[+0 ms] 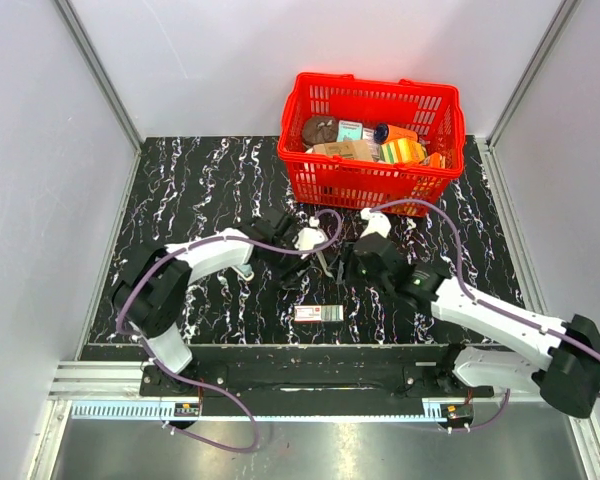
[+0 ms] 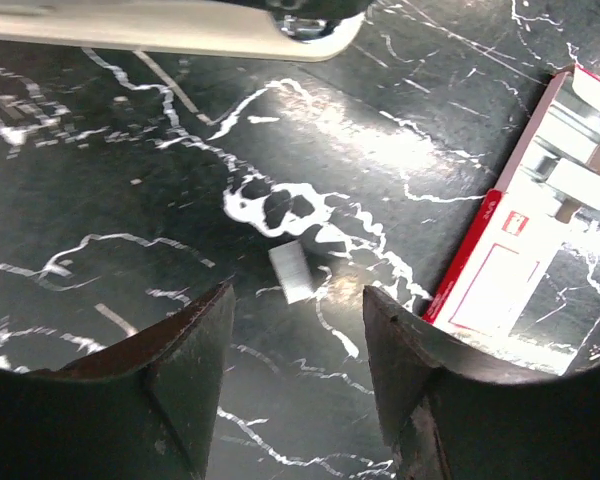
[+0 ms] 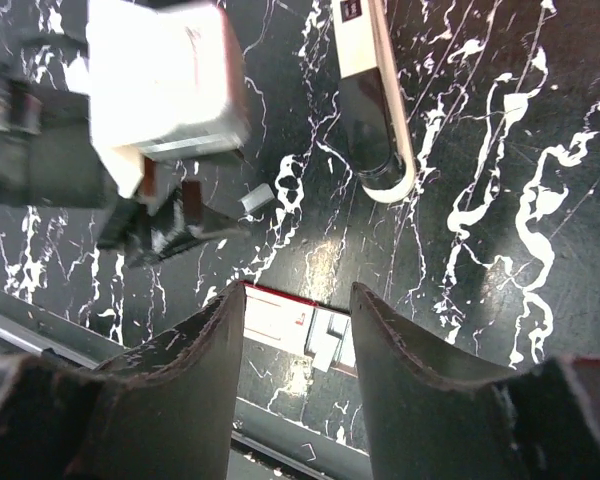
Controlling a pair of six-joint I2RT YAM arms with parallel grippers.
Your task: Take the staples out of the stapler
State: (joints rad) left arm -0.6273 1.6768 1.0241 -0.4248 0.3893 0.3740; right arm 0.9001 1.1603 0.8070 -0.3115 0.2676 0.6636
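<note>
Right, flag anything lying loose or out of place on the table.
A short staple strip lies loose on the table, below the open left gripper and outside the red-and-white staple box beside it.

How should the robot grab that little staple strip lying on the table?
Pinch the staple strip across its two long edges, coming straight down from above. It lies flat and thin on the table, so a side approach would likely slip. The left gripper's open fingers sit either side of it.
</note>
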